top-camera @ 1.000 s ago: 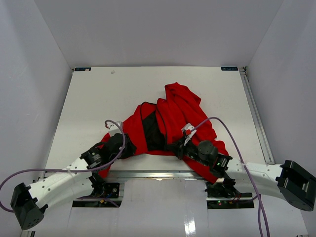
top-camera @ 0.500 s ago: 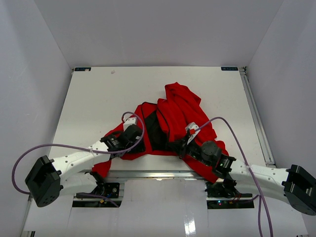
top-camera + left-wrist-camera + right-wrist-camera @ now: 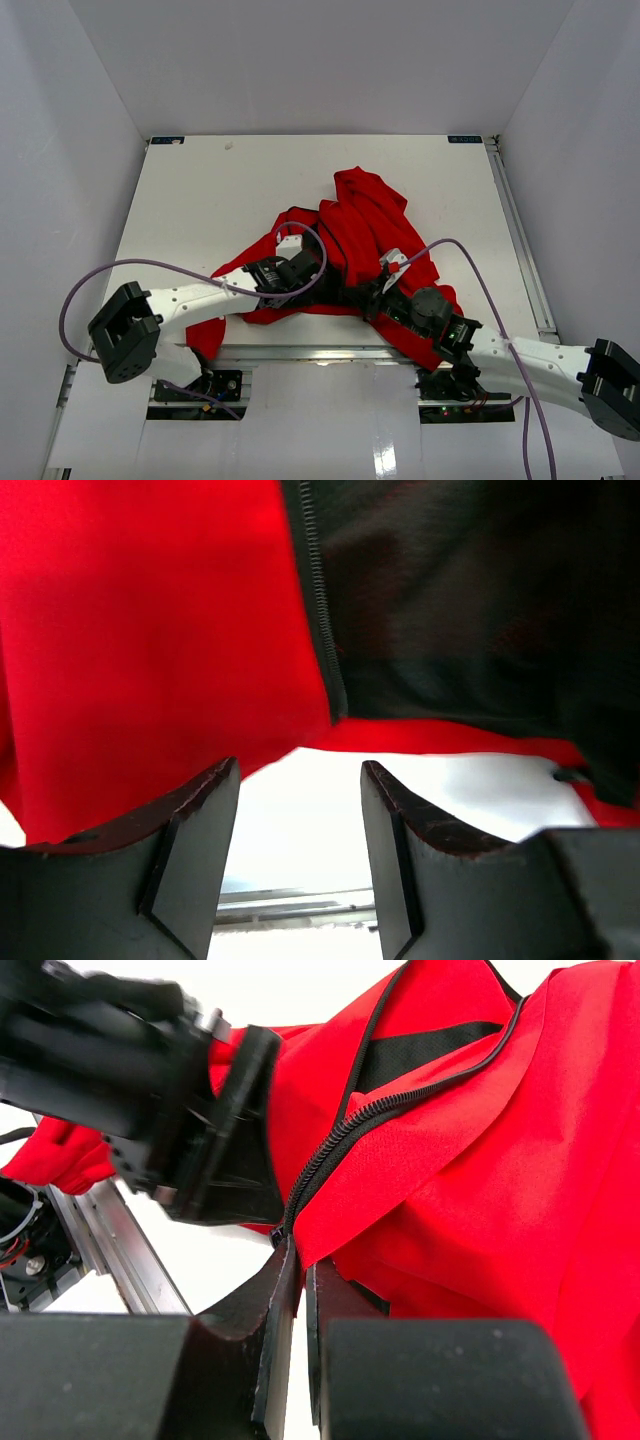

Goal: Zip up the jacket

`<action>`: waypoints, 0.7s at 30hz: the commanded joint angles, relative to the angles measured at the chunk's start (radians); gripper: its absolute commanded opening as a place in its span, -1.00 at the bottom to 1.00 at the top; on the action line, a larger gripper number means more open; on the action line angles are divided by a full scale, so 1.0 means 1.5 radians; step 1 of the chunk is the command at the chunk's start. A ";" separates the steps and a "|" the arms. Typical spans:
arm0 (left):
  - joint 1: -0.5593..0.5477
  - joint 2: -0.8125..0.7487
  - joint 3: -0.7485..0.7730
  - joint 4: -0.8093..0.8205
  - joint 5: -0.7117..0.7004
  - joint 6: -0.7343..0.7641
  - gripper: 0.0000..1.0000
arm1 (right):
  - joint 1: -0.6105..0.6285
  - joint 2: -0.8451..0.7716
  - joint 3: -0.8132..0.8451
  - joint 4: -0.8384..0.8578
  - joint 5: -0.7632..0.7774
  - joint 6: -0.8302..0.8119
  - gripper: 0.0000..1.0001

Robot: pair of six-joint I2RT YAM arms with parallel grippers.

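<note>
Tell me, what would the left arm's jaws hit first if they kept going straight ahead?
Probably the jacket: the open jaws face its lower hem where the zipper ends, past a strip of bare table. Depth is unclear.

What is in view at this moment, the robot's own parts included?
jacket: one, bright red with black lining, crumpled mid-table toward the near edge
zipper: one, dark, down the jacket's front, unzipped where it shows
table: one, white, under everything
walls: three, pale grey, around the table
rail: one, silver, along the table's near edge
cables: two, purple, one looping from each wrist
arms: two, white with black joints, reaching in from the near edge
left gripper: one, black, open at the jacket's hem, holding nothing
right gripper: one, black, shut on the jacket at the zipper's bottom end
</note>
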 commanded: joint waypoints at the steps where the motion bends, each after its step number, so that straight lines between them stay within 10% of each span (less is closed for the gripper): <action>1: -0.001 0.086 0.046 -0.077 -0.033 -0.093 0.24 | 0.003 -0.041 -0.017 0.008 0.023 -0.004 -0.84; 10: 0.006 0.161 0.041 -0.063 -0.047 -0.145 0.18 | 0.003 -0.074 -0.029 -0.002 0.039 -0.005 -0.84; 17: 0.013 0.098 -0.027 -0.030 -0.042 -0.143 -0.68 | 0.003 -0.068 -0.028 0.002 0.036 -0.004 -0.85; 21: 0.019 0.046 -0.052 -0.028 -0.049 -0.139 -0.79 | 0.003 -0.067 -0.026 0.001 0.038 -0.004 -0.84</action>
